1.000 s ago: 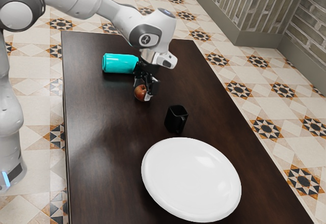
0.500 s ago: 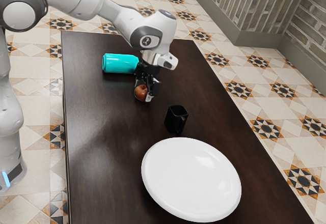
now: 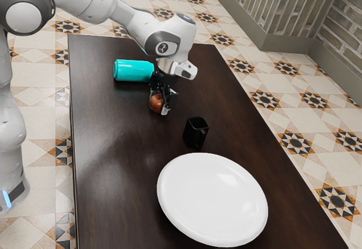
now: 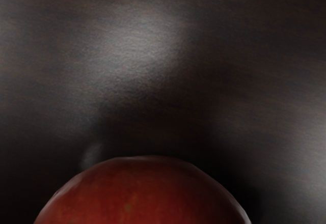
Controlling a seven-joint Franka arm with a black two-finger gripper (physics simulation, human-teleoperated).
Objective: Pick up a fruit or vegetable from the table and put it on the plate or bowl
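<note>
One white plate (image 3: 212,198), holds nothing. One black mug (image 3: 195,132), contents not discernible. One teal can (image 3: 134,71), lying on its side. Gripper (image 3: 159,104) clamped on the one apple (image 3: 155,101) from both sides, low over the table (image 3: 113,147), at 11 o'clock from the plate.

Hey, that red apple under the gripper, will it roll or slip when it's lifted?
The apple looks round and rigid, so it probably won't deform but could roll if released on the table. Its glossy skin may slip in the gripper.
</note>
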